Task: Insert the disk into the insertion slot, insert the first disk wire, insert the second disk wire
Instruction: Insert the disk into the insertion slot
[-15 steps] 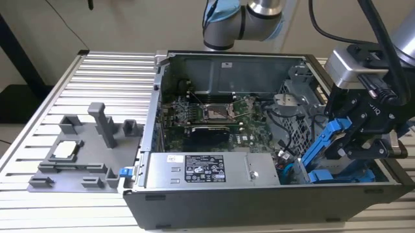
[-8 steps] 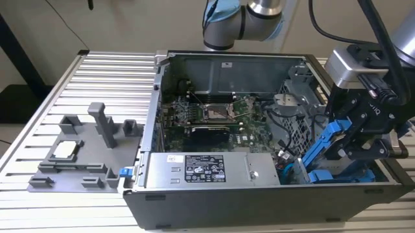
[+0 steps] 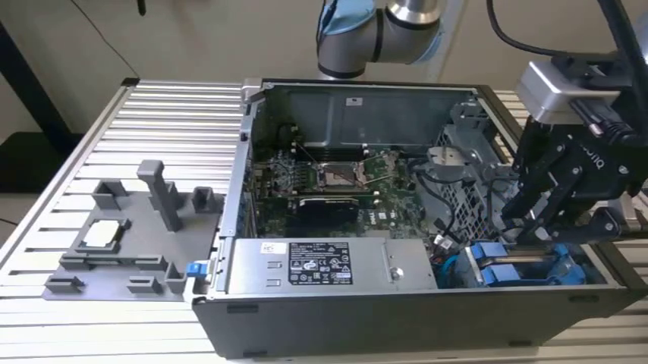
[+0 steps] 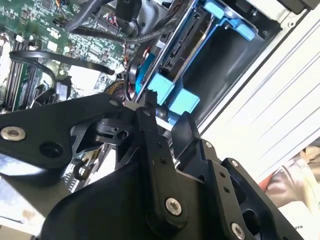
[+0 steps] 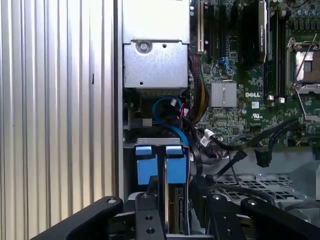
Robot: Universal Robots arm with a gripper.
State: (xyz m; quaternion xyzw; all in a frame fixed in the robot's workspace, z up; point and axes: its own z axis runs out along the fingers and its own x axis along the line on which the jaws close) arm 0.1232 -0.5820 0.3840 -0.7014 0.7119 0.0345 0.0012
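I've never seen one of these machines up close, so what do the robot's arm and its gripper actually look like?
The arm is built of rounded silver-grey joints with pale blue caps. A silver-grey box sits at its wrist, with thick black cables nearby. The gripper is matt black, made of flat hinged bars pinned with silver screws, with pale lettering on its body.

The arm [image 3: 380, 34] enters the exterior view at 12 o'clock, its grey-and-blue joint bent over. The black tool [image 3: 536, 227] hangs at 3 o'clock, pointing down below a silver-grey wrist block [image 3: 567, 83]. In the first wrist view its two fingers [image 5: 147, 215] stand apart, a gap between them.
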